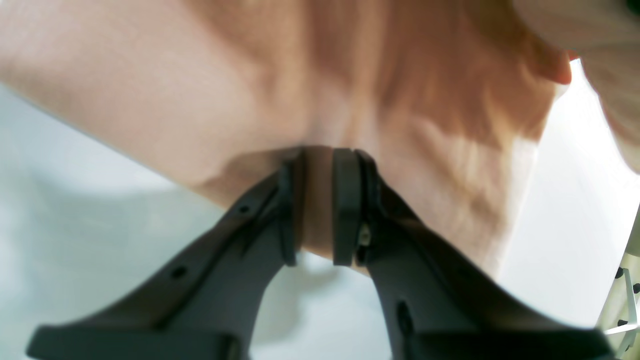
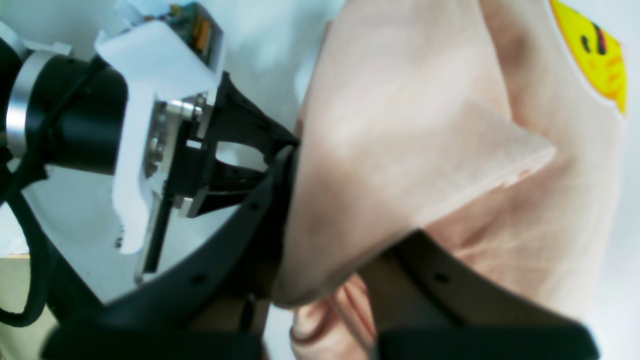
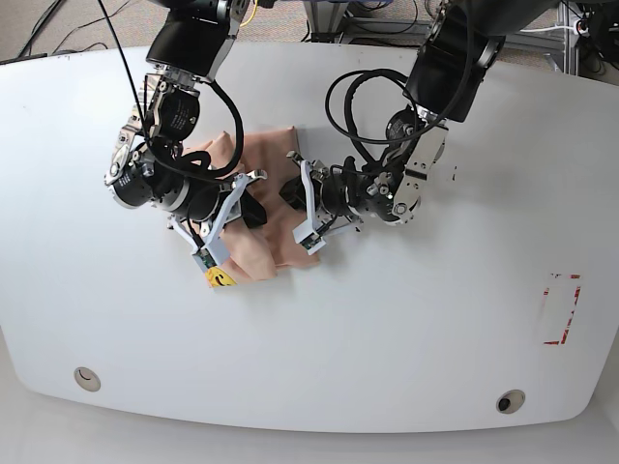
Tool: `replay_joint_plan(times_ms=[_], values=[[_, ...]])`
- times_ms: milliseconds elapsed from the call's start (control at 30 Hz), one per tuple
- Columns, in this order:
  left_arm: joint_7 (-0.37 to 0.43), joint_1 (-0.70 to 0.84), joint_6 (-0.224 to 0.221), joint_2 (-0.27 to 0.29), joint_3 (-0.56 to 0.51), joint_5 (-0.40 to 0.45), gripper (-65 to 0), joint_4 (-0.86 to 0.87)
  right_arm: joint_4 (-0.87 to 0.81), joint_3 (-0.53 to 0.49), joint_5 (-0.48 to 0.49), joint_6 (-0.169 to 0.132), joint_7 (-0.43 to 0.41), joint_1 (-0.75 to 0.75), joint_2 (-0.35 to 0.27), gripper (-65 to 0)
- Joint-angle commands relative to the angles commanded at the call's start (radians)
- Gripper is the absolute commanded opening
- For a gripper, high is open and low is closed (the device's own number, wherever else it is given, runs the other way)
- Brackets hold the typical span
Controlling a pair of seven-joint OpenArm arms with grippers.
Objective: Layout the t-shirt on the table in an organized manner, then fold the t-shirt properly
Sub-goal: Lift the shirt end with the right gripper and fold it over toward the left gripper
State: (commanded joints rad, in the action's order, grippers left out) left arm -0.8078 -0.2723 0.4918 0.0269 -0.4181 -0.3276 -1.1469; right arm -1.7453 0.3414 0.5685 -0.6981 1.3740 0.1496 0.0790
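T-shirt: the t-shirt (image 3: 263,227) lies bunched and wrinkled on the table (image 3: 406,319), toward its far left part, between the two arms; peach-tan fabric, not spread flat.
Print: a yellow smiley print (image 2: 597,55) shows at one edge of the cloth, seen in the base view at the heap's near-left corner.
Left gripper: the left gripper (image 1: 320,200) has its fingers slightly apart at the edge of the t-shirt, cloth showing in the narrow gap between them.
Right gripper: the right gripper (image 2: 325,280) is buried in fabric draped over its fingers; whether it clamps the cloth cannot be told.
Table marks: a red-outlined rectangle (image 3: 560,309) at the right edge; two round holes (image 3: 86,376) near the front.
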Motion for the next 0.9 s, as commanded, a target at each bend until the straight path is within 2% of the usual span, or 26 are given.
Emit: replay_joint_plan(times_ms=[433,900], values=[[0.0,0.0,0.0,0.0,0.002,-0.002,-56.5,-0.002,0.017,0.0,0.003,0.0,-0.015,0.002,0.0,-63.6],[0.0,0.0,0.0,0.0,0.0,-0.002,-56.5,-0.002,0.02,0.0,-0.002,0.0,-0.017,0.018,0.028,-63.6]])
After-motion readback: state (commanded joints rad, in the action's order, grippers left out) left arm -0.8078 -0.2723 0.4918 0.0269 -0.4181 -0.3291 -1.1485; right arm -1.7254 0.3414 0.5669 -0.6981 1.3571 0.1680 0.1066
